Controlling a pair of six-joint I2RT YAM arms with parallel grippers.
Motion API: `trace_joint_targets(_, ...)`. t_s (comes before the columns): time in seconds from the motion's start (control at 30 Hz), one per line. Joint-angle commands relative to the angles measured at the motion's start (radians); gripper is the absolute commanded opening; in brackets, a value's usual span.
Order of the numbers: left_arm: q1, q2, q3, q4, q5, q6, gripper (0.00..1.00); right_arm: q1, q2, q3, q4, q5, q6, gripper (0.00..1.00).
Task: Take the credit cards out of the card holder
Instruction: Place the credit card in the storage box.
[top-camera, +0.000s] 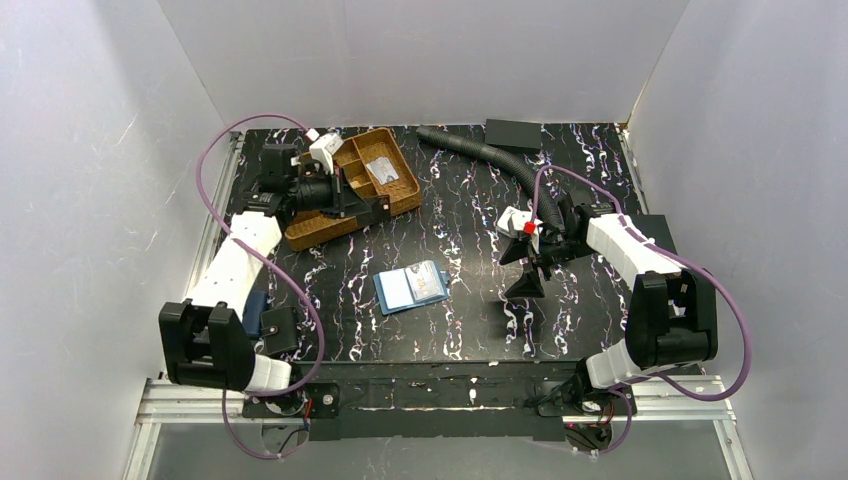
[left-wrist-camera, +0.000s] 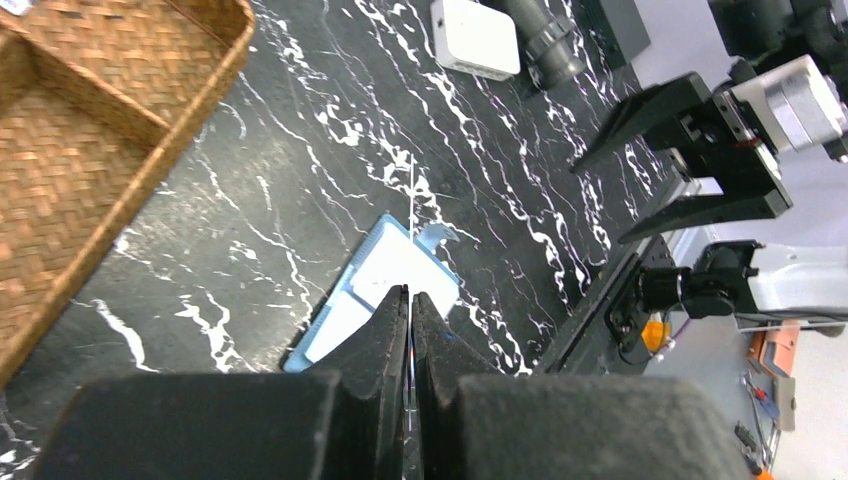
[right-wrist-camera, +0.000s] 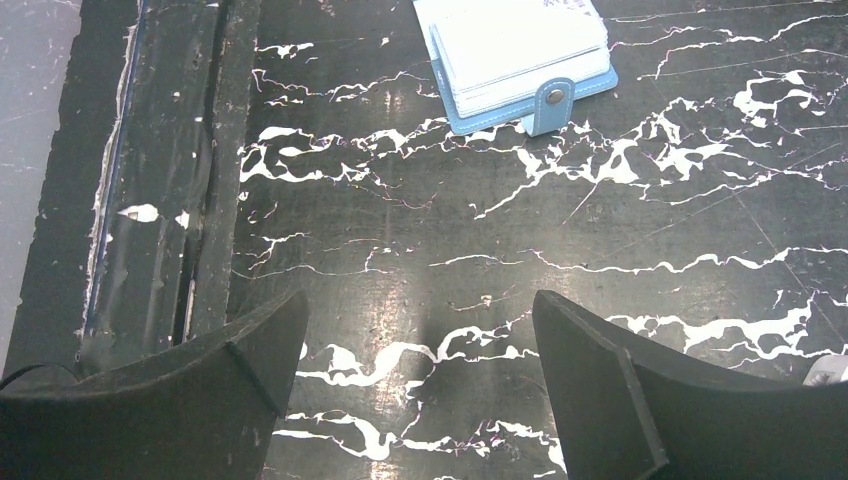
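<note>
Gaping, teal card holder (top-camera: 397, 290), pale inside — left hand (left-wrist-camera: 410, 293) pinches card (left-wrist-camera: 411, 215) edge-on

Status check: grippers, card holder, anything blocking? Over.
Left gripper shut on a credit card, edge-on. Right gripper open, empty. Card holder open flat mid-table, printed card inside. Nothing between it and right gripper.

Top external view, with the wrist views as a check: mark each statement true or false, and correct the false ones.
1. The card holder lies open on the table. True.
2. The right arm's jaws are shut. False: they stand wide open, holding nothing.
3. The wicker tray holds a pale card. True.
4. The left arm's jaws hover over the card holder. False: they are at the wicker tray, shut on a thin card seen edge-on.
</note>
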Motion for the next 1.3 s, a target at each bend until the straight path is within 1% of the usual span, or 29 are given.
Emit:
trace_joint_targets(0.0,0.044,0.041,0.074,-0.035,0.018,0.07,0.0,-0.01,0.008,0.036,-0.015,-0.01,-0.007,0.92)
trace_joint_targets(0.27,0.124,0.143,0.169,-0.04,0.011,0.148,0.0,-0.017,0.01,0.035,-0.015,-0.01,-0.007,0.92)
trace_joint_targets(0.33,0.165,0.177,0.201,-0.041,0.026,0.159,0.0,-0.017,0.01,0.034,-0.014,-0.009,-0.007,0.92)
trace_joint_targets(0.63,0.26,0.353,0.365,-0.024,0.118,0.115,0.0,-0.025,0.016,0.033,-0.009,-0.001,-0.007,0.92)
trace_joint_targets(1.03,0.313,0.527,0.498,-0.015,0.16,0.064,0.0,-0.036,0.026,0.034,-0.003,0.014,-0.002,0.92)
trace_joint_targets(1.27,0.327,0.583,0.56,-0.023,0.117,0.058,0.0,-0.037,0.031,0.035,-0.003,0.019,-0.001,0.92)
